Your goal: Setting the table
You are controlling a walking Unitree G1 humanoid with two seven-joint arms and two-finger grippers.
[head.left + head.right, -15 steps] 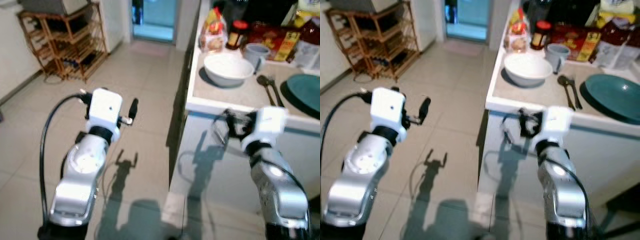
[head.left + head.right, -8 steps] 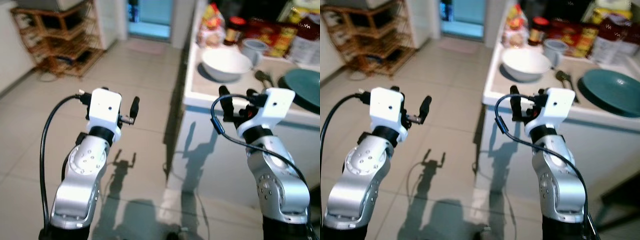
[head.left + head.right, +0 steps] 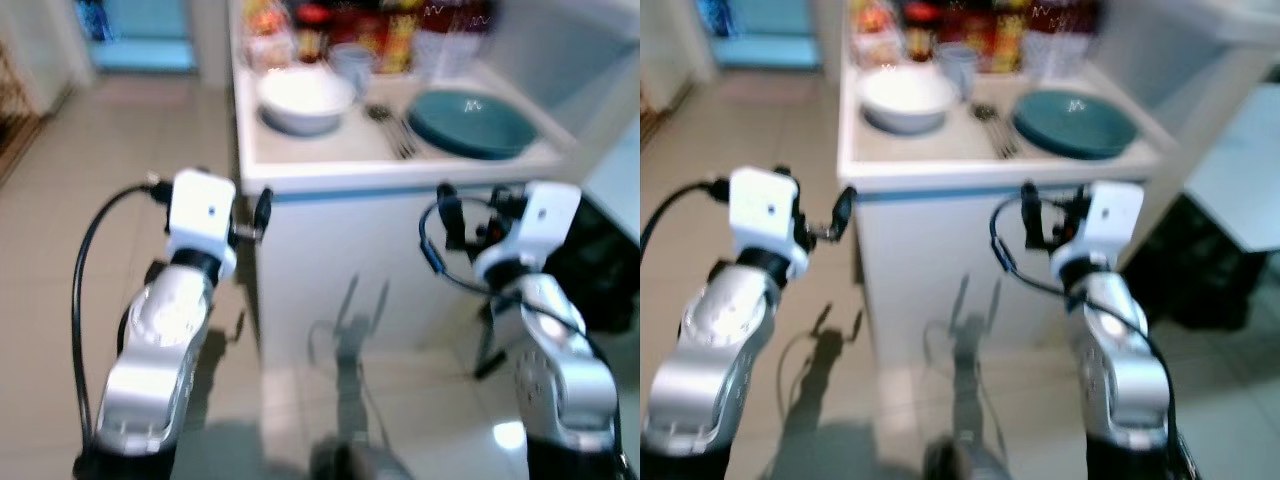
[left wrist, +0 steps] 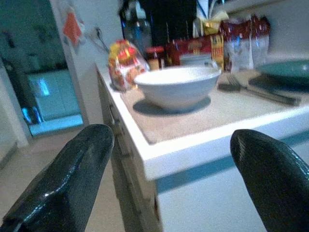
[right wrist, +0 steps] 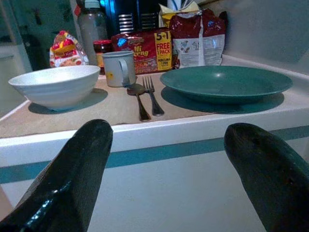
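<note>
Since the earlier frames the head camera has swung round: the rack and doorway have shifted left and the tabletop (image 3: 330,165) now sits square ahead at 12 o'clock. Both arms are raised before its front edge, the left end effector (image 4: 159,179) near the 10 o'clock corner and the right end effector (image 5: 164,179) toward 2 o'clock, each with fingers spread wide and holding nothing.

On the tabletop lie the white bowl (image 3: 303,97) at 11 o'clock, the teal plate (image 3: 470,120) at 1 o'clock, and a spoon and fork (image 5: 145,96) between them, with a mug (image 5: 118,67) behind.

The step in hand looks like the approach. To do it well, the robot should probably settle until the blur clears, then reach in with an end effector, as both now sit above the surface.

Head views are smeared; the right wrist view shows the cutlery lying side by side, and food packets (image 5: 159,46) at the back
</note>
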